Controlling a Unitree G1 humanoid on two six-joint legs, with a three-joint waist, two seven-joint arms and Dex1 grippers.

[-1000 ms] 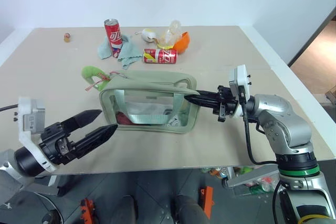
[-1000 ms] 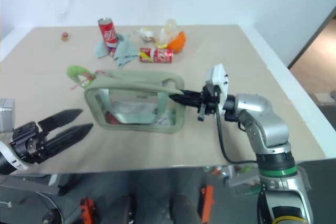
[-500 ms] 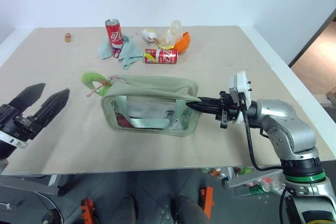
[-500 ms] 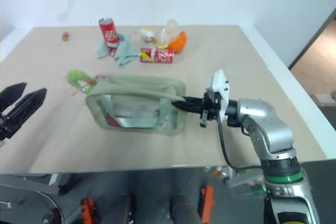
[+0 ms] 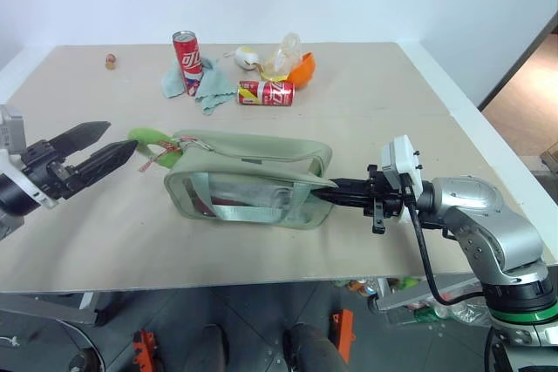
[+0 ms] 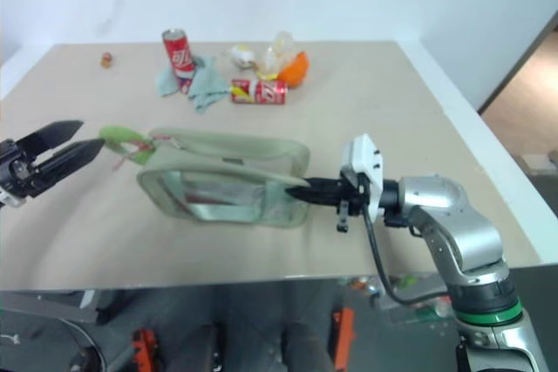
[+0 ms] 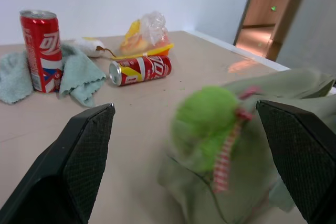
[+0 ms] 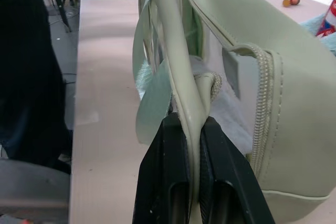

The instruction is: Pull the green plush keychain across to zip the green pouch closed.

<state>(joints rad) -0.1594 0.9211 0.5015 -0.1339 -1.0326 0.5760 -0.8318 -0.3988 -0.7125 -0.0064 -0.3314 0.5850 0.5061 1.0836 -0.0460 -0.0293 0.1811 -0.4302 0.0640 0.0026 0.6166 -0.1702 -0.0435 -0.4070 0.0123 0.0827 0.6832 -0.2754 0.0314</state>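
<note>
right gripper [image 5: 330,197]: at the near right of the tabletop [image 5: 384,119], black fingers pinched together on the right end of the green pouch [image 5: 248,189]; in the right wrist view a fold of the pouch's edge fabric sits clamped between them.
left gripper [image 5: 103,147]: at the near left edge, fingers spread wide and holding nothing, tips pointing at the green plush keychain [image 5: 150,138], just short of it.
green pouch: lying lengthwise mid-tabletop between the two grippers, clear side panel facing the camera, pale webbing strap showing through it.
green plush keychain: at the pouch's top left corner, hanging off that end by a red-and-white cord [image 5: 157,157]; in the left wrist view it sits between the open fingers' line of sight, close ahead.
farther back: a red can lying on its side [image 5: 266,92], an upright red can [image 5: 187,54] beside a pale teal cloth [image 5: 206,89], an orange object with crumpled clear plastic [image 5: 292,63].
far left edge: a small brown item [image 5: 111,62], too small to identify.
</note>
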